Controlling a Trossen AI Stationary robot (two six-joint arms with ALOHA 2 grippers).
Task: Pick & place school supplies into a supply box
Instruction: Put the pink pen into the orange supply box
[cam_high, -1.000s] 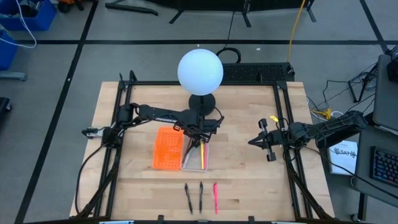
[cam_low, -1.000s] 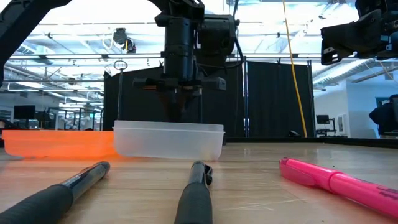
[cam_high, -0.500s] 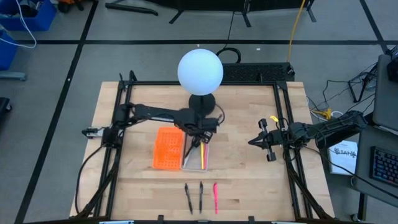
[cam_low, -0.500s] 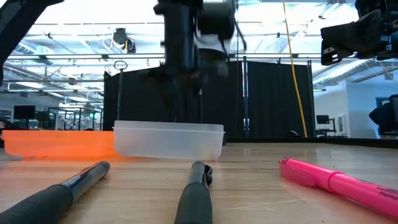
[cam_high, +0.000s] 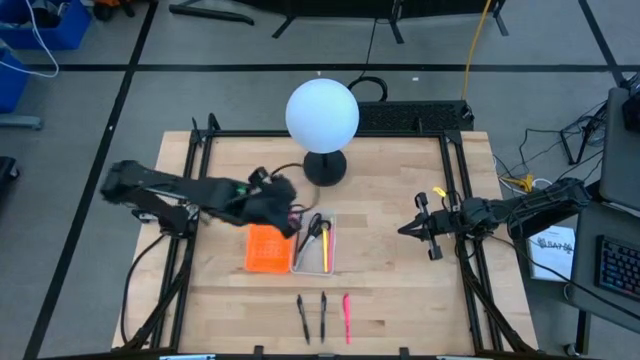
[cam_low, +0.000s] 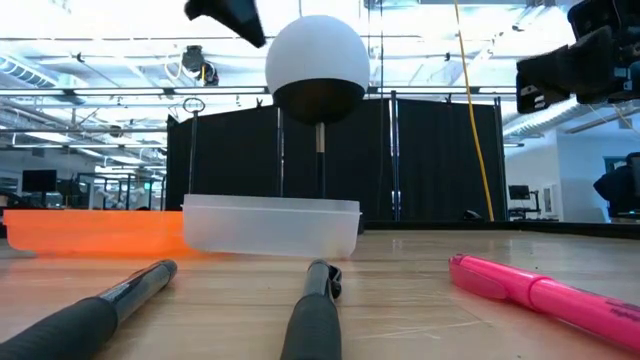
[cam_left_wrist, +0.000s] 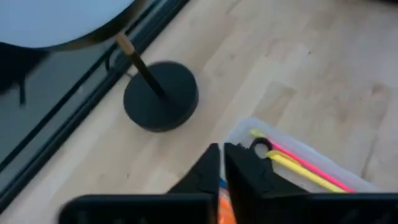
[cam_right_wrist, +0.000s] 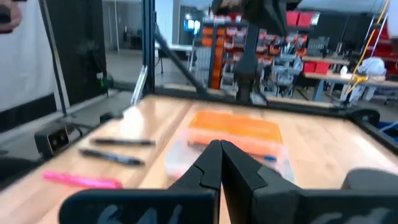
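I see scissors (cam_high: 314, 225), pink and yellow pens in the supply box (cam_high: 329, 262) mid-table; three pens (cam_high: 323, 316) remain near the front edge. My left tool (cam_left_wrist: 222, 163) is clenched empty above the box.

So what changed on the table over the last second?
The left end effector lifted off the clear tray and swung back toward its own side, carrying nothing. Both black pens and the pink pen lie where they were; the right end effector hasn't moved.
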